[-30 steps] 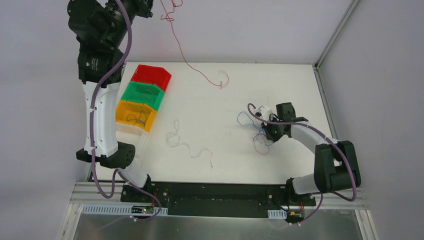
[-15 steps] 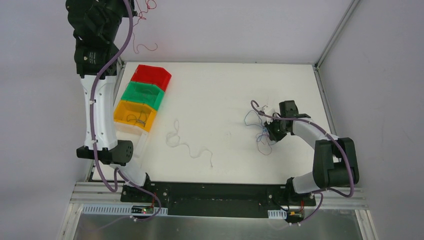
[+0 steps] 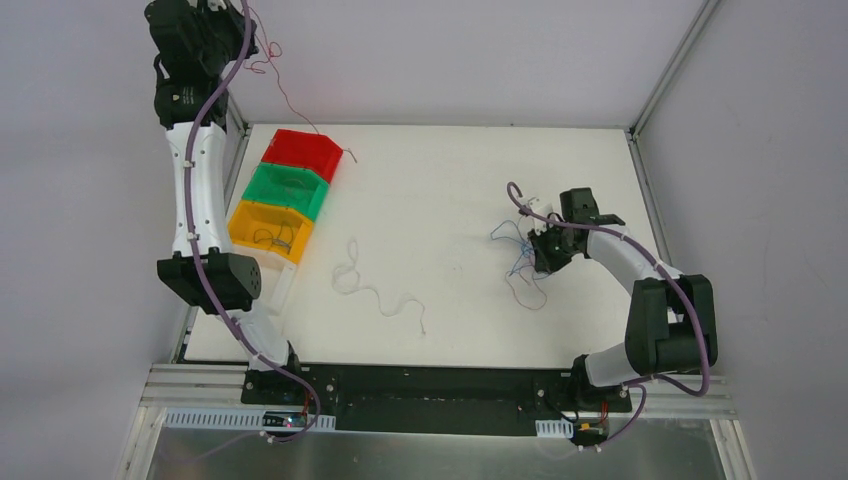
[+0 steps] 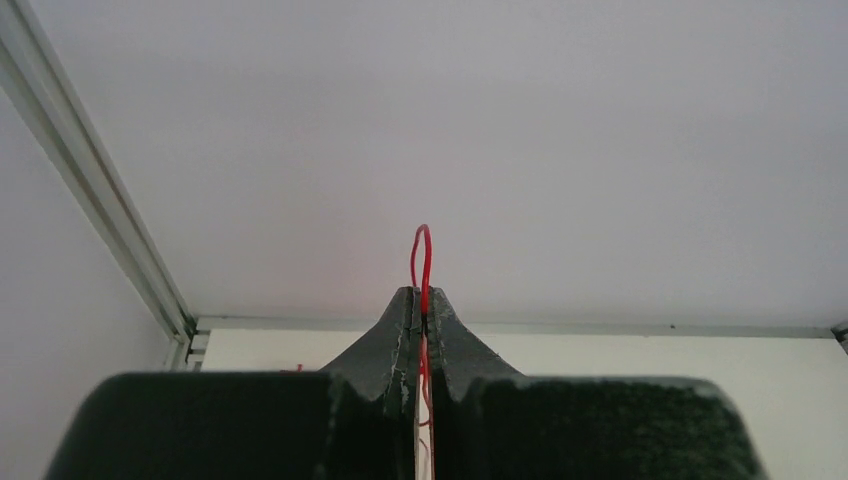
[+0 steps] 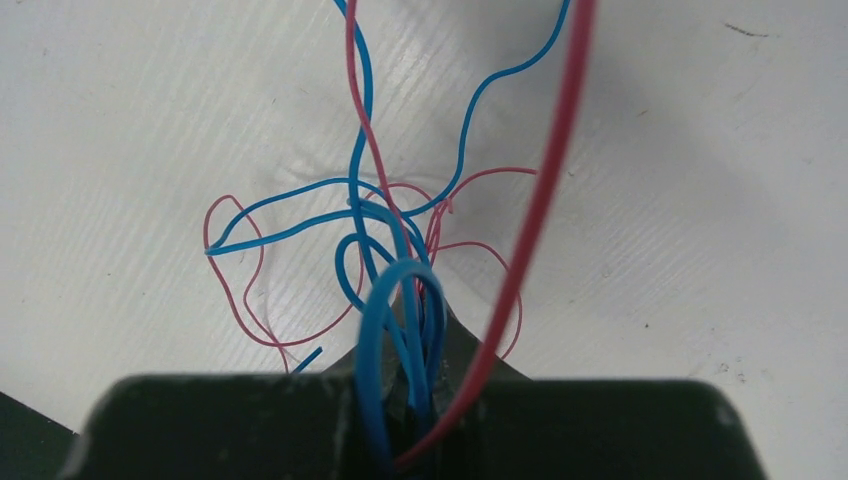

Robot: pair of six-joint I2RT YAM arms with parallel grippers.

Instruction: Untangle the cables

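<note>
My left gripper [image 3: 243, 28] is raised high at the far left, above the bins, and is shut on a thin red cable [image 3: 288, 100]. The cable hangs down to the table by the red bin. In the left wrist view the red cable [image 4: 424, 262] loops out of the closed fingertips [image 4: 421, 300]. My right gripper [image 3: 541, 247] is low over the table at the right, shut on a tangle of blue and red cables [image 3: 520, 268]. In the right wrist view blue loops [image 5: 392, 300] and a red strand [image 5: 540, 200] run into the jaws. A white cable [image 3: 372, 290] lies loose at the table's middle.
Four bins stand in a row at the table's left: red [image 3: 300, 152], green [image 3: 284, 189], yellow [image 3: 270, 230], white. The yellow bin holds some thin wire. An aluminium frame post [image 3: 672, 65] runs along the back right corner.
My left arm has swung left and down, carrying the red cable towards the bins. My right gripper has stayed nearly in place with the tangle.
</note>
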